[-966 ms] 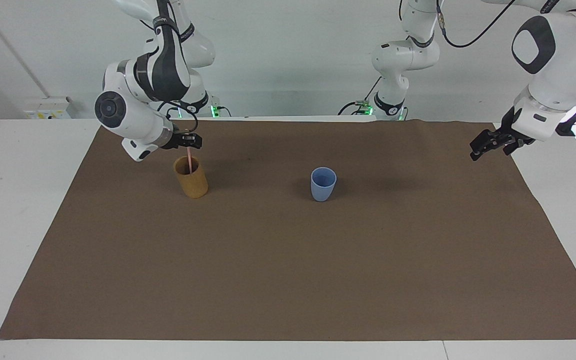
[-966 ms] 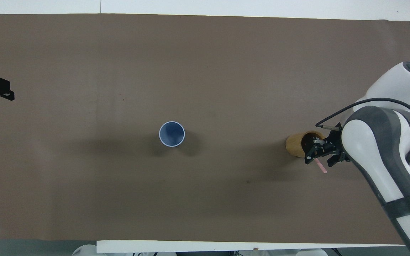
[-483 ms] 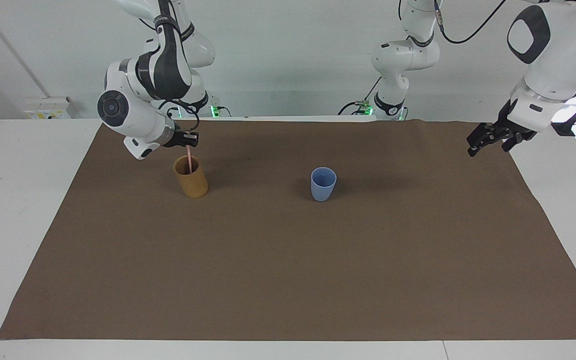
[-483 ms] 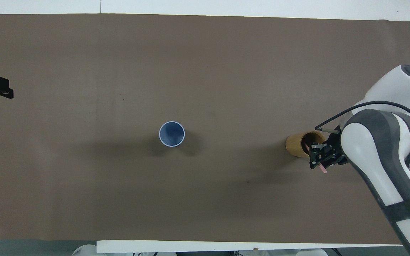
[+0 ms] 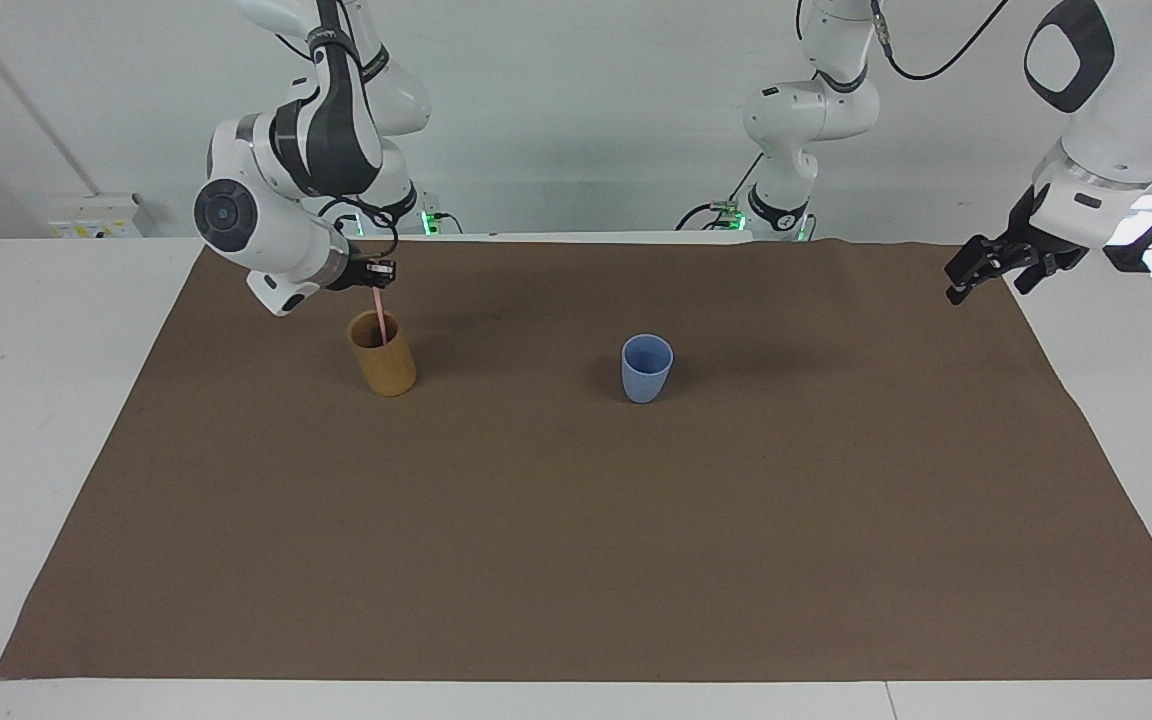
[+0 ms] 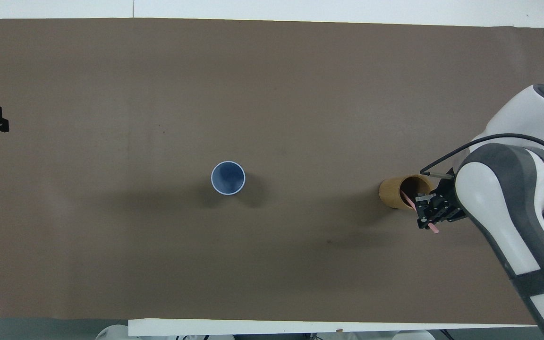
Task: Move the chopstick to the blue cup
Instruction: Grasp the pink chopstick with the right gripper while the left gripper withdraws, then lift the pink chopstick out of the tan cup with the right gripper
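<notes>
Chopstick (image 5: 377,312) stands near-vertical in my clenched right gripper (image 5: 377,272), foot inside tan cup (image 5: 382,355); blue cup (image 5: 646,368) lies at three o'clock in the facing view (left gripper (image 5: 981,272) idles open).

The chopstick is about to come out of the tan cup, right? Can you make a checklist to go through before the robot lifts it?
1. Right tool shut on chopstick: ok.
2. Chopstick's lower end in tan cup: ok, not yet lifted.
3. Blue cup upright: ok.
4. Anything inside blue cup: no, empty.
5. Mat between the cups bare: ok.
6. Left tool open, waiting over the mat's edge: ok.
</notes>
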You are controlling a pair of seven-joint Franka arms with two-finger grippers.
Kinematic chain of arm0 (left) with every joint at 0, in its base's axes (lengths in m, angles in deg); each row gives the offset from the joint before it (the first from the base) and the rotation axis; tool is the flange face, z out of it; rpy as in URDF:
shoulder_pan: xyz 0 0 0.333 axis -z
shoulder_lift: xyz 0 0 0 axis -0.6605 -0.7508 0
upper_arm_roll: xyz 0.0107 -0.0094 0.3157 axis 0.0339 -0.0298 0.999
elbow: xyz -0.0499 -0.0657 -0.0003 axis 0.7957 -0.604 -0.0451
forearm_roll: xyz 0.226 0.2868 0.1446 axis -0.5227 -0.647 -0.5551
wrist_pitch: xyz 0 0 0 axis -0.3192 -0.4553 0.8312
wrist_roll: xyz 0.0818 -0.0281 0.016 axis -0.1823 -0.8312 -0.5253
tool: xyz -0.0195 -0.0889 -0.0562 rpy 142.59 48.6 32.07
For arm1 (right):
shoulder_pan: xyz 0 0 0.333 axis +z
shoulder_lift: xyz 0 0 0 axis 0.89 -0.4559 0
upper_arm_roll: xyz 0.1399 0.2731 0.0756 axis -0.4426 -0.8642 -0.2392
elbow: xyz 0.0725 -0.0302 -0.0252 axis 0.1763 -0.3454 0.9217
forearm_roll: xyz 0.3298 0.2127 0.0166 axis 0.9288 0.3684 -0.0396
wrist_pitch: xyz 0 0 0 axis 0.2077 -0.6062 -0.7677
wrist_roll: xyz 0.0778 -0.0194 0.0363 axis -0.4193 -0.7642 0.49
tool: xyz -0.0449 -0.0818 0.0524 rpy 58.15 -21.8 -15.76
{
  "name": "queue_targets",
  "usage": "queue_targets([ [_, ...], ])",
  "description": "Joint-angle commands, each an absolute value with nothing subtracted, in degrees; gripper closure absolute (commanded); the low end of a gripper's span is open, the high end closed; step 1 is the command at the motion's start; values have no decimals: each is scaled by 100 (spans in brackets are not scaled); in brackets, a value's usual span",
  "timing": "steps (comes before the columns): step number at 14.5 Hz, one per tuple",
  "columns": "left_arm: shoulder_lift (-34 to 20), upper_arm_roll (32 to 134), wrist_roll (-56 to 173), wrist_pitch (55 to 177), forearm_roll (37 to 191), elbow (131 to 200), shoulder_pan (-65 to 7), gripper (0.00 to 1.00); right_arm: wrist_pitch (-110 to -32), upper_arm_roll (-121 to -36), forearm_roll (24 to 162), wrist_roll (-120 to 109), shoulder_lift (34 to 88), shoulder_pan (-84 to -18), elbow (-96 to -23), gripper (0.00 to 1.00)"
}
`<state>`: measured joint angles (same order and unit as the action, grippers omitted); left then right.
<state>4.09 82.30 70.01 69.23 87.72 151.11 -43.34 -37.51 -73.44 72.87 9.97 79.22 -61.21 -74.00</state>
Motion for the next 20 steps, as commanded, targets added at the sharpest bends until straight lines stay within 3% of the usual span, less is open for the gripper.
queue_targets([
  [1, 505, 8236, 7033, 6938, 8730, 15214, -4336, 0, -2937, -7361, 7095, 1079, 7661, -6147, -6543, 100],
  [7, 505, 8236, 7033, 6938, 8730, 15214, -4345, 0, -1196, -7370, 7182, 1167, 7502, -6147, -4600, 100],
  [11, 505, 8236, 7033, 6938, 8730, 15214, -4345, 0, -895, -7405, 8206, 2129, 7318, -6112, -3851, 100],
  [13, 496, 8236, 7033, 6938, 8730, 15214, -4345, 0, -1104, -7492, 8945, 3577, 7239, -5693, -3823, 100],
  [17, 505, 8236, 7033, 6938, 8730, 15214, -4345, 0, -2833, -7510, 9748, 6180, 7116, -4305, -3920, 100],
  [20, 505, 8236, 7033, 6938, 8730, 15214, -4345, 0, -3792, -7510, 9985, 6922, 6896, -3706, -3938, 100],
])
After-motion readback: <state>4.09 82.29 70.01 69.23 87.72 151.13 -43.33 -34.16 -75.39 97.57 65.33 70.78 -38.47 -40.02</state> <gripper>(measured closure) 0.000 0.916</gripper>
